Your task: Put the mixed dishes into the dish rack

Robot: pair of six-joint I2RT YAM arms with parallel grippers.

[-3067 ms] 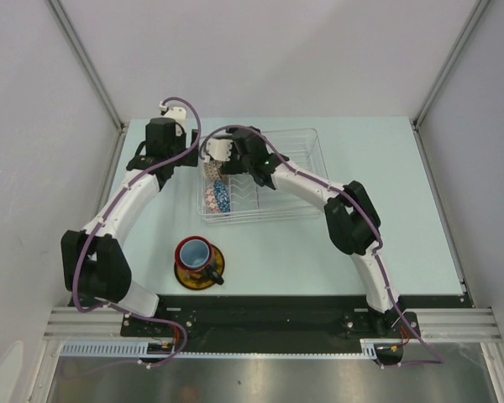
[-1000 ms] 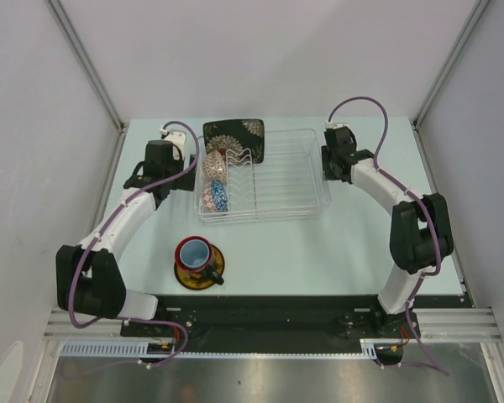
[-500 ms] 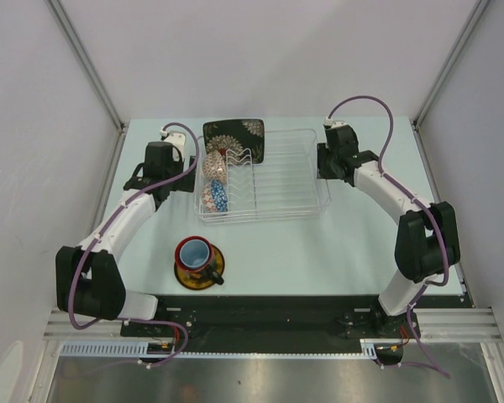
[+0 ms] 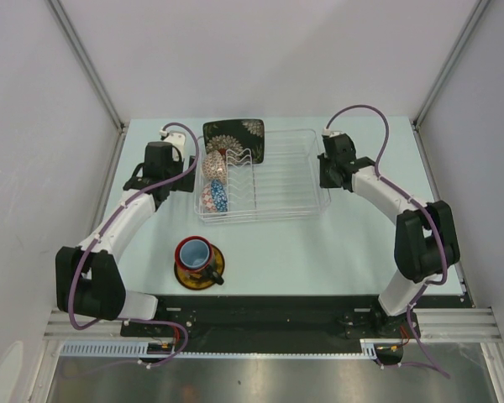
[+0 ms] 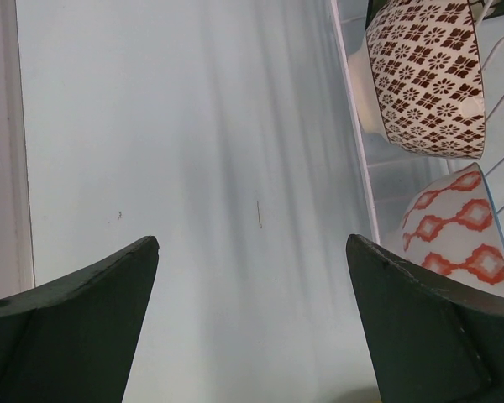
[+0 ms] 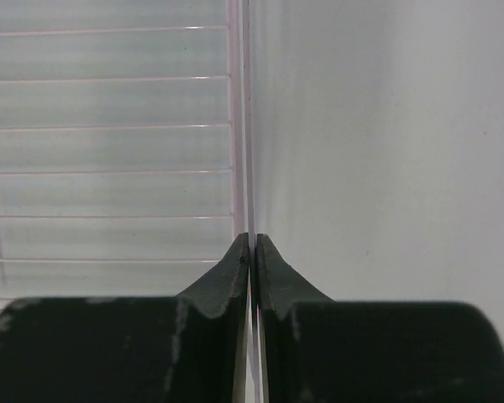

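The dish rack (image 4: 277, 189) stands at the middle back of the table. A beige netted bowl (image 4: 216, 165) and a small blue bowl (image 4: 216, 196) stand on edge in its left end. The black square floral plate (image 4: 233, 138) leans at its back left corner. The red mug (image 4: 193, 252) sits on the yellow saucer (image 4: 208, 274) in front of the rack. My right gripper (image 4: 328, 173) is shut on the rack's right rim (image 6: 239, 126). My left gripper (image 4: 157, 168) hangs open over bare table, left of the two bowls (image 5: 424, 75).
Grey walls with metal posts (image 4: 88, 71) enclose the table on three sides. Bare table top lies right of the rack (image 4: 386, 168) and in front of it. The arm bases sit on a black rail (image 4: 260, 323) at the near edge.
The right arm left the rack's left end, where the plate now leans, and swung to the rack's right side. Its jaws have just closed on the rim. The left arm barely moved.
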